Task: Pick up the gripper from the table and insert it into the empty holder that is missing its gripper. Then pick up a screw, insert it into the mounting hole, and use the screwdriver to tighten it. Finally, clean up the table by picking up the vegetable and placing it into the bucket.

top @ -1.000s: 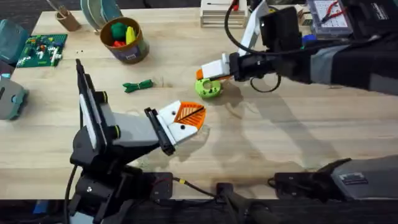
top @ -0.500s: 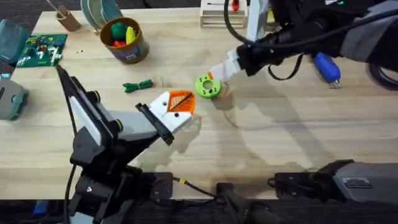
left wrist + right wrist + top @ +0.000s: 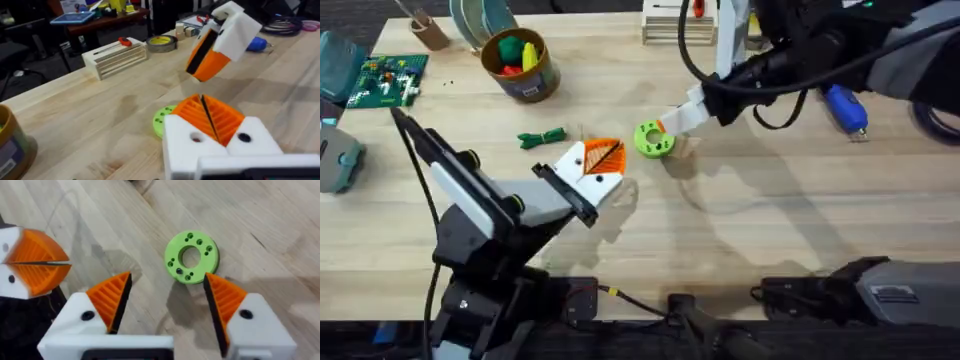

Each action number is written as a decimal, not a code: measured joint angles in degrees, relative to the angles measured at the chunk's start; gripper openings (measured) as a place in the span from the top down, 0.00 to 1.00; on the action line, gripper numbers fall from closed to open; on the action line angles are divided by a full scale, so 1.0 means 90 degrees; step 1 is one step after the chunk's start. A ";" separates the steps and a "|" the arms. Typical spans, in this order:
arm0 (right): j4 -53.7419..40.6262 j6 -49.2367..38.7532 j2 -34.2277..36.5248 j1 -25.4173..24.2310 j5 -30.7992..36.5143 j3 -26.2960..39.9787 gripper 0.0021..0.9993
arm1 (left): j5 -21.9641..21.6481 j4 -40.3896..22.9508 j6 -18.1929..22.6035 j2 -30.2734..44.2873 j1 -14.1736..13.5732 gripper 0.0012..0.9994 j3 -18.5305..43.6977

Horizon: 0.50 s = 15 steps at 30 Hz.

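Observation:
My left gripper (image 3: 602,160) hovers low over the table's middle, its orange ribbed pads (image 3: 192,112) pressed together, shut on nothing I can see. My right gripper (image 3: 665,125) hangs open just above the lime-green disc (image 3: 191,256), which lies between and beyond its fingers. The dark-green vegetable (image 3: 542,137) lies flat on the wood, left of the left gripper. Behind it stands the tan bucket (image 3: 523,78) holding red, yellow and green pieces. The blue screwdriver (image 3: 845,108) rests at the right, in front of the right arm. The loose gripper, the empty holder and the screw are out of view.
A wooden rack (image 3: 115,55) with a red-handled tool and a yellow tape roll (image 3: 161,43) stand at the back. A green circuit board (image 3: 388,80) and a teal box (image 3: 340,55) sit at the far left. The near right of the table is bare wood.
My left gripper has slid away from me and to the left, closer to the green disc. The right arm swung and rose, uncovering the screwdriver, its gripper staying by the disc.

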 joint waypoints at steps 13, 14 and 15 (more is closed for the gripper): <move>0.0001 0.0083 0.0001 0.0000 0.0002 0.0000 0.10 | 0.2566 -0.0182 -0.0201 0.0001 0.0000 1.00 0.0007; 0.0006 0.0196 0.0002 0.0000 0.0002 0.0000 0.10 | 0.2788 -0.0211 -0.0232 -0.0001 0.0000 1.00 0.0007; 0.0014 0.0280 0.0005 0.0000 0.0002 0.0000 0.10 | 0.2968 -0.0233 -0.0260 0.0001 0.0000 1.00 0.0007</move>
